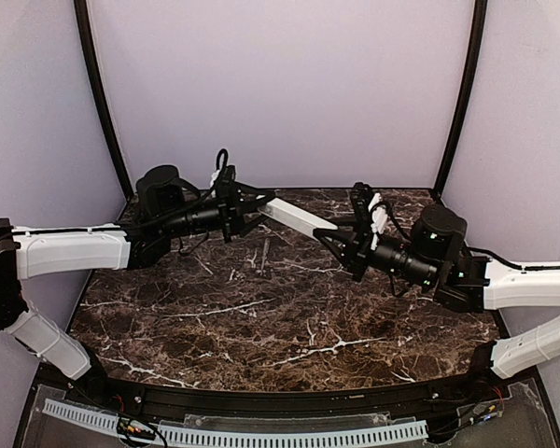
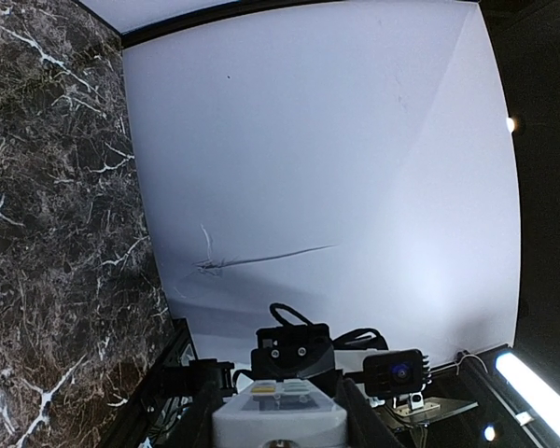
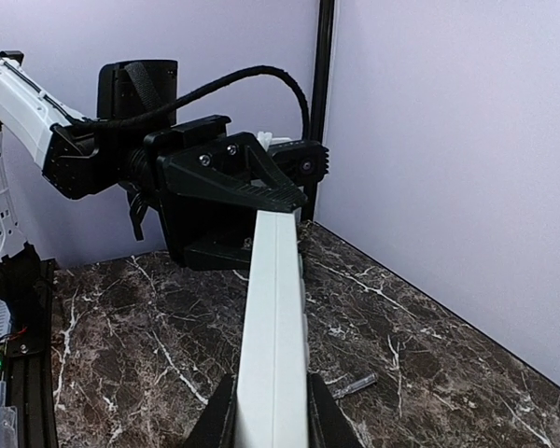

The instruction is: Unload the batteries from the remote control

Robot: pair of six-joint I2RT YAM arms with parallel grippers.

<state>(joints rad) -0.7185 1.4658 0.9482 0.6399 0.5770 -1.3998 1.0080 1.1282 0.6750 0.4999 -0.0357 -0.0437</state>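
Remote control (image 1: pixel 299 217) hung over the far part of the table (image 1: pixel 261 317), with my left gripper (image 1: pixel 250 207) and my right gripper (image 1: pixel 345 241) each clamped on one end. I judged it light, stiff and slippery, best gripped by its long edges.

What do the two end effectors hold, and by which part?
Both hold the remote control: the left end effector grips one end, the right end effector the opposite end.

Pale, perhaps lilac walls (image 1: pixel 289 84) enclose a dark marbled table (image 1: pixel 261 327).
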